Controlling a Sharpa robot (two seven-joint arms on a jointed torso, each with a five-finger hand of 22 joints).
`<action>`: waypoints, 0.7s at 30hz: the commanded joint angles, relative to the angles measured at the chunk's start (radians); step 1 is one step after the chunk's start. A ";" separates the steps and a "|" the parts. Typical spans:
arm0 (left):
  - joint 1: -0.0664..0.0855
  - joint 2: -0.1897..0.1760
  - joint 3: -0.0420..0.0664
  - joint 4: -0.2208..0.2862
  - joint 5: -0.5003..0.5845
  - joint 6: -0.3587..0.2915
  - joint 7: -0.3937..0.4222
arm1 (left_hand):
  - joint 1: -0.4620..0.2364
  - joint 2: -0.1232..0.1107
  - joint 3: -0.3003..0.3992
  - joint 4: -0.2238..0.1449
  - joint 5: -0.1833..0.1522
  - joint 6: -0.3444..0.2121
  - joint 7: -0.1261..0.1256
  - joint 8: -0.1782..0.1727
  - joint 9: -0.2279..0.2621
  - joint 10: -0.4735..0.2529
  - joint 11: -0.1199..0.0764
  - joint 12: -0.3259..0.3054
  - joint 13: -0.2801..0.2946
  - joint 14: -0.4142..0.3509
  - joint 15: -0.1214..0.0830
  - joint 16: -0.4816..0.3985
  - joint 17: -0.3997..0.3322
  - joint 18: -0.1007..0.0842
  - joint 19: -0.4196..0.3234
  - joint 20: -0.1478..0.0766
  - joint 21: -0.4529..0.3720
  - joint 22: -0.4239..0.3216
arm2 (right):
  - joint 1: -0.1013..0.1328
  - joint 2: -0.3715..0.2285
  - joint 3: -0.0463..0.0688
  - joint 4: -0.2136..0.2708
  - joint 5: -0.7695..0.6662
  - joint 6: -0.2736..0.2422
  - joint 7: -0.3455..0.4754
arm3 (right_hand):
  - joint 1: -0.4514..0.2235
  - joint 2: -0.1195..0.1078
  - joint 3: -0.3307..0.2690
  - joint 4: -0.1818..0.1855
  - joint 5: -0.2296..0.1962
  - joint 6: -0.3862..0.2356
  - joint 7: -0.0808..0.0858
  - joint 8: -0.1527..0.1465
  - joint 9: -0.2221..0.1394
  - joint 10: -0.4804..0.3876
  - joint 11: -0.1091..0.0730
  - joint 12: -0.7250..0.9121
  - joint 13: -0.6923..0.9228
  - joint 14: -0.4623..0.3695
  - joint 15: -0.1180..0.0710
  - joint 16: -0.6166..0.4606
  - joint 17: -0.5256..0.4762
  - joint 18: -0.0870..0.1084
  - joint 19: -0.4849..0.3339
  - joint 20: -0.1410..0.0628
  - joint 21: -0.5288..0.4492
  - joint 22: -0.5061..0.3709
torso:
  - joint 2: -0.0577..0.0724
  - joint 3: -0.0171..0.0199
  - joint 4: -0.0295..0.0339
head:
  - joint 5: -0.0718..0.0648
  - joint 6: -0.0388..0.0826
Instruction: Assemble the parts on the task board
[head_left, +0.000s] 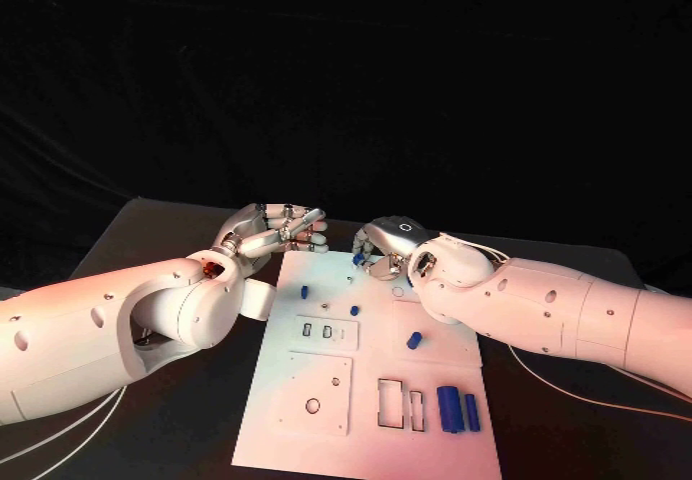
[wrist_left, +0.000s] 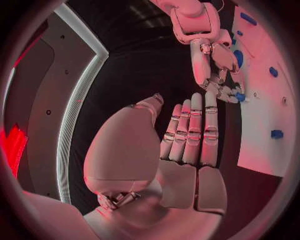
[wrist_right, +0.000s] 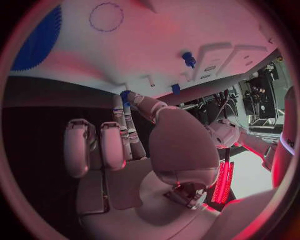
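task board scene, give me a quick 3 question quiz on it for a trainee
1. True or false: the silver left hand holds a blue part.
2. What does the silver right hand pinch at the far edge of the white task board? A) a small blue part B) a grey screw C) nothing
3. Fill in: the two long blue cylinders lie side by side on the board's near ____ corner, seen from the head view.

Key
1. False: its fingers are straight and together, with nothing in them.
2. A: the small blue part sits at its fingertips.
3. right
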 joint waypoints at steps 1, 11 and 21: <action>0.002 0.000 0.001 0.002 0.003 0.016 0.004 | -0.010 0.003 -0.007 -0.001 -0.005 -0.007 -0.001 -0.006 -0.001 -0.004 0.002 -0.004 0.000 -0.005 0.002 0.004 0.001 0.011 -0.004 0.002 0.002 -0.001 | -0.005 0.000 -0.003 0.000 -0.004 0.020 -0.001 | -0.001 -0.008 0.002 0.007 0.003 0.003 0.003 0.007 0.002 0.004 0.003 0.003 0.001 0.030 0.001 -0.001 -0.002 -0.002 -0.003 0.000 -0.004 0.009 | 0.001 -0.0007 0.0001 | 0.001 -0.001; 0.002 0.001 0.001 0.001 0.003 0.017 0.003 | -0.010 0.003 -0.007 -0.001 -0.005 -0.007 -0.001 -0.006 -0.001 -0.004 0.002 -0.004 0.000 -0.005 0.002 0.004 0.001 0.011 -0.004 0.002 0.002 -0.001 | -0.006 0.000 -0.003 0.007 0.002 0.012 0.009 | -0.005 -0.013 0.000 0.010 0.002 -0.003 0.004 0.005 0.004 0.000 0.005 0.001 0.001 0.030 0.001 -0.002 -0.005 -0.002 -0.005 0.001 -0.005 0.008 | 0.001 0.0001 -0.0003 | 0.003 -0.004; 0.002 0.003 0.001 -0.007 0.003 0.017 0.001 | -0.010 0.002 -0.008 -0.002 -0.005 -0.009 0.000 -0.006 -0.002 -0.005 0.003 -0.006 0.000 -0.007 0.002 0.005 0.005 0.011 -0.005 0.003 0.003 -0.001 | -0.009 0.002 -0.003 0.007 0.008 0.005 0.013 | -0.009 -0.015 -0.001 0.014 0.001 -0.008 0.005 0.004 0.006 -0.001 0.006 0.000 0.002 0.029 0.002 -0.003 -0.007 -0.002 -0.004 0.001 -0.005 0.009 | 0.001 0.0001 -0.0010 | 0.005 -0.007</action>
